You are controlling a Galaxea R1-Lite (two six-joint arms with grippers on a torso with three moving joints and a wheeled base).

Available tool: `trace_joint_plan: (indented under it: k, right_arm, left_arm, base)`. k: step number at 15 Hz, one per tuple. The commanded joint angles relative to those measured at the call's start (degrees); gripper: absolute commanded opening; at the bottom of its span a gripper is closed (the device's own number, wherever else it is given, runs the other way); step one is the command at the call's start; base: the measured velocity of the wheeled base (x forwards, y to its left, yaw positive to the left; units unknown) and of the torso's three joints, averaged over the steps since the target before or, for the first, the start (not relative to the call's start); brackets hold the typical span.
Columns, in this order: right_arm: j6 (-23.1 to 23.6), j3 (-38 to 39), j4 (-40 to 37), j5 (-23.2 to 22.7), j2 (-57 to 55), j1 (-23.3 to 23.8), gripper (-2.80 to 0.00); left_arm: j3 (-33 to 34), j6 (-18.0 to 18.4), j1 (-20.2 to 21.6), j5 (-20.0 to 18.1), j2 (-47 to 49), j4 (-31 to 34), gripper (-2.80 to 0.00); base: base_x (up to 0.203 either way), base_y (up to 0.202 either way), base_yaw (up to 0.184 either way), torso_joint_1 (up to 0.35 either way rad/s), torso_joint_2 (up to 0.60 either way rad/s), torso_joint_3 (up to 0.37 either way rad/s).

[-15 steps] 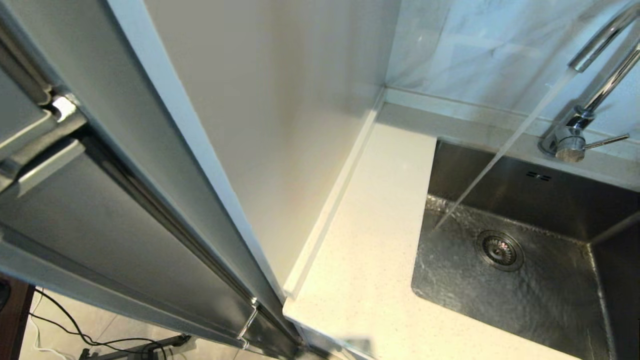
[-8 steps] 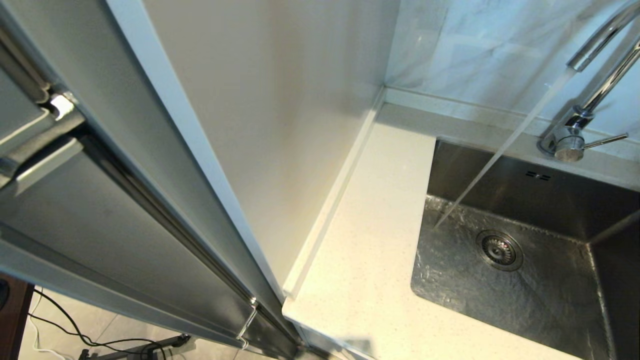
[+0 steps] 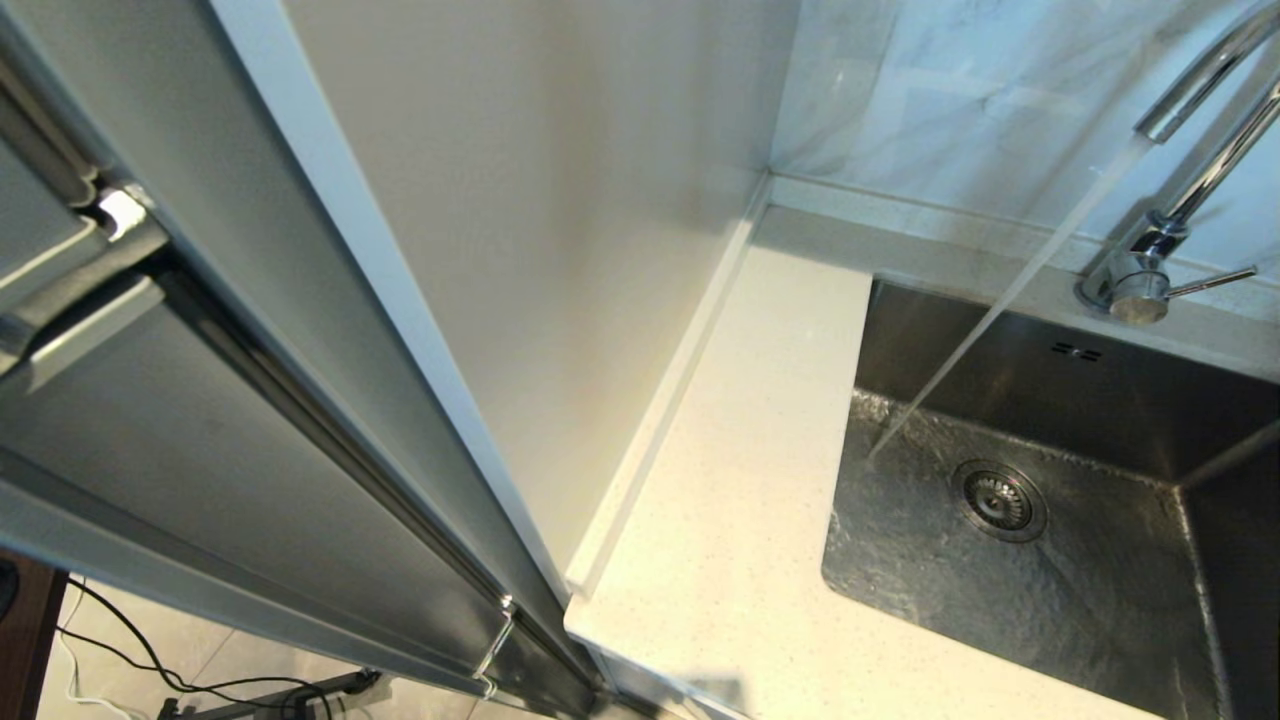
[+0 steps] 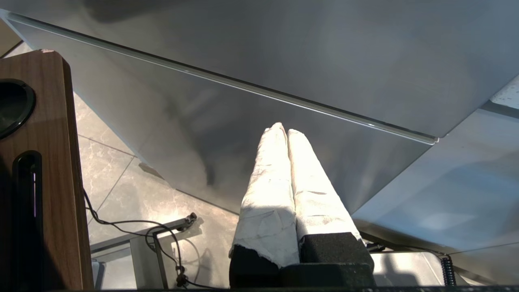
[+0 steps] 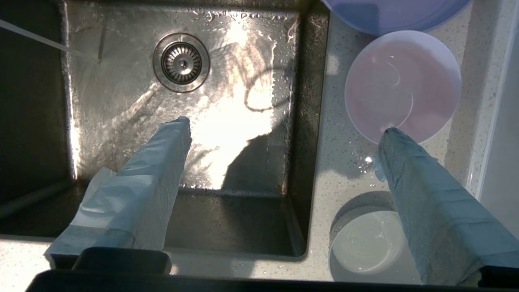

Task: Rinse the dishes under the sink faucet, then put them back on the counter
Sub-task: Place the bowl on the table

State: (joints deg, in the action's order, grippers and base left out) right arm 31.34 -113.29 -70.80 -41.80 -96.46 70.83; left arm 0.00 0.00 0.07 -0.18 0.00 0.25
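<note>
Water runs from the chrome faucet [image 3: 1140, 280] into the steel sink [image 3: 1050, 590], landing left of the drain strainer [image 5: 181, 62]. The dishes stand on the speckled counter [image 5: 344, 162] beside the sink [image 5: 121, 101]: a lilac plate [image 5: 395, 14], a pale pink bowl [image 5: 399, 81] and a whitish bowl [image 5: 367, 243], all wet. My right gripper [image 5: 284, 127] hangs open over the sink's edge, holding nothing; one finger is over the basin, the other over the pink bowl's rim. My left gripper [image 4: 286, 129] is shut and empty, parked low beside a grey cabinet front. Neither arm shows in the head view.
A tall cream side panel [image 3: 560, 250] walls the counter [image 3: 740, 500] on the left, with grey doors [image 3: 200, 400] beyond it. The marble wall [image 3: 950, 90] is behind the faucet. Cables [image 3: 150, 670] lie on the floor, and a wooden stand [image 4: 40, 162] is near the left gripper.
</note>
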Motion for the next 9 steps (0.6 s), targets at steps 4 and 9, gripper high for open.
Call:
trace_joint_plan:
  k: [4,9]
  right_arm:
    - [0.3,0.0,-0.5,-0.3,0.0,-0.1,0.00]
    - [0.3,0.0,-0.5,-0.3,-0.1,-0.1,0.00]
  left_arm:
    - [0.0,0.0,0.0,0.0,0.0,0.0,-2.80]
    - [0.0,0.0,0.0,0.0,0.0,0.0,-2.80]
  base:
    - [0.000,0.000,0.000,0.000,0.00,0.000]
    - [0.000,0.000,0.000,0.000,0.00,0.000]
